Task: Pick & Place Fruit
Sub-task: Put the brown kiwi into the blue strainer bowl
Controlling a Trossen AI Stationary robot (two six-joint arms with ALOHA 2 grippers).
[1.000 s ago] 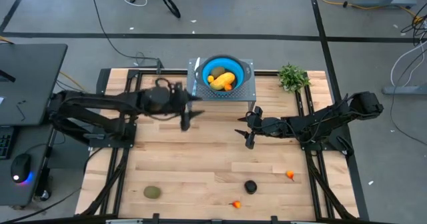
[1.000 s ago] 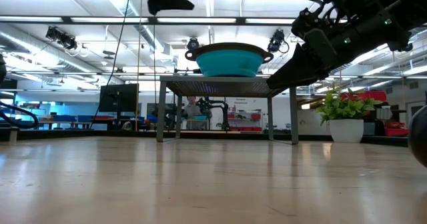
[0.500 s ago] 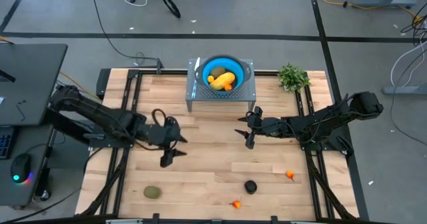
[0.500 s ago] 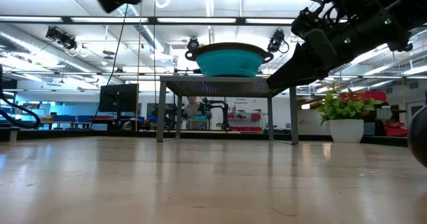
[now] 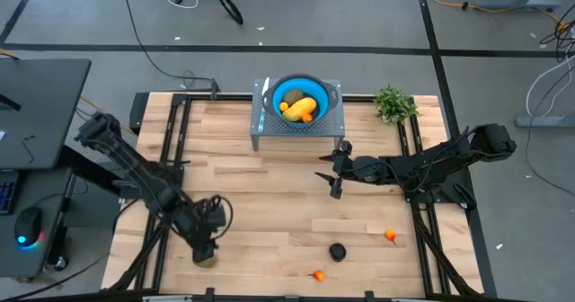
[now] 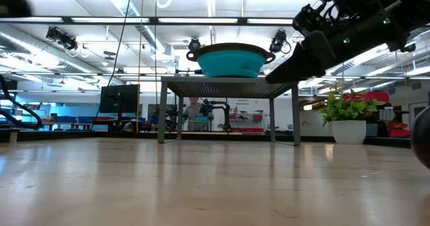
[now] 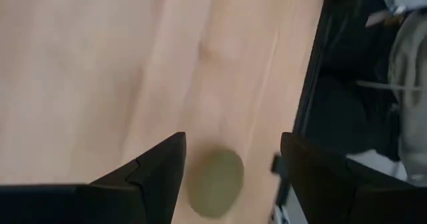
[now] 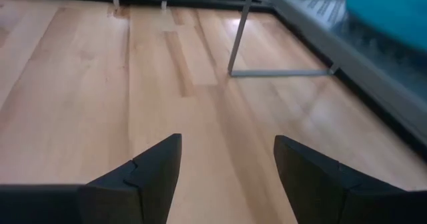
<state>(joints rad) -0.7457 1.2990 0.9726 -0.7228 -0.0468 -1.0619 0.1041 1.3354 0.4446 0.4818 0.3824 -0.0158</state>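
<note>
An olive-green oval fruit (image 5: 206, 259) lies on the table near its front left corner; in the left wrist view it (image 7: 215, 182) shows between my left fingers, apart from them. My left gripper (image 5: 205, 248) is open above it, pointing down. A black round fruit (image 5: 337, 252) and two tiny orange-red fruits (image 5: 391, 235) (image 5: 318, 274) lie at the front right. A yellow oblong fruit (image 5: 294, 109), an olive one and orange ones sit in the blue bowl (image 5: 316, 88) on a metal stand. My right gripper (image 5: 336, 170) is open and empty above the table's middle.
The metal stand (image 5: 269, 131) with the bowl stands at the table's far middle. A leafy green plant (image 5: 393, 103) stands at the far right. Bare wood lies between the stand and the front fruits. The table's left frame edge (image 7: 300, 117) runs close beside the olive fruit.
My left gripper has swept from beside the stand toward the table's near left corner and down, and now hangs over the olive fruit. It has left the low view. My right gripper has kept still.
</note>
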